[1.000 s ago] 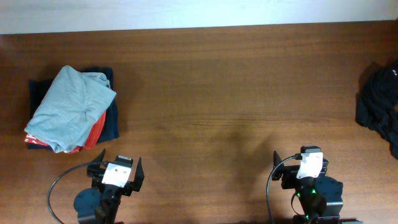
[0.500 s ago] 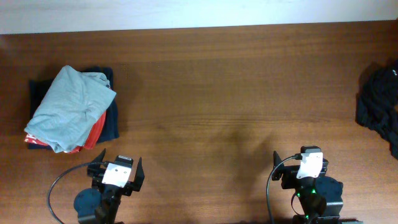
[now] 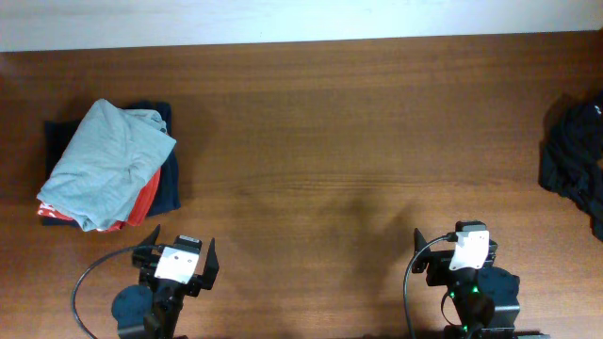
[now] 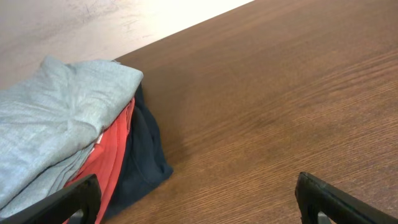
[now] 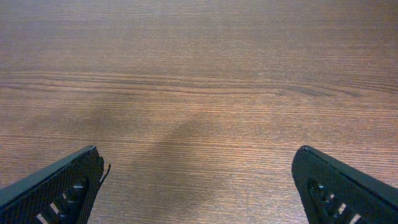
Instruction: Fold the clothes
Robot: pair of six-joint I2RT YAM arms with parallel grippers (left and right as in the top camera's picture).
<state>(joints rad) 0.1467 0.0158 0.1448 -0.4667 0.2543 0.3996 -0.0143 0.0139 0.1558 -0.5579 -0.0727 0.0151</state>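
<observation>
Arms sit low at the near edge of the table [image 3: 330, 141], the left gripper [image 3: 182, 242] at about 7 o'clock and the right gripper [image 3: 457, 239] at about 5 o'clock, both pointing toward 12. Each has its jaws spread wide with nothing between them; the right wrist view shows only bare wood there, the left one also some of the clothes beyond. The grey-blue t-shirt [image 3: 104, 162] lies loosely folded on top of a stack at 9 o'clock, close to the left gripper and well apart from the right one. It rests over a red shirt [image 3: 143, 200] and a dark blue garment [image 3: 170, 184] (only their edges show beneath it). A black garment [image 3: 575, 160] at 3 o'clock is cut off by the frame, its shape hard to make out. The wood is brown with a fine grain, and a pale strip [image 3: 283, 19] runs beyond its far edge at 12 o'clock.
</observation>
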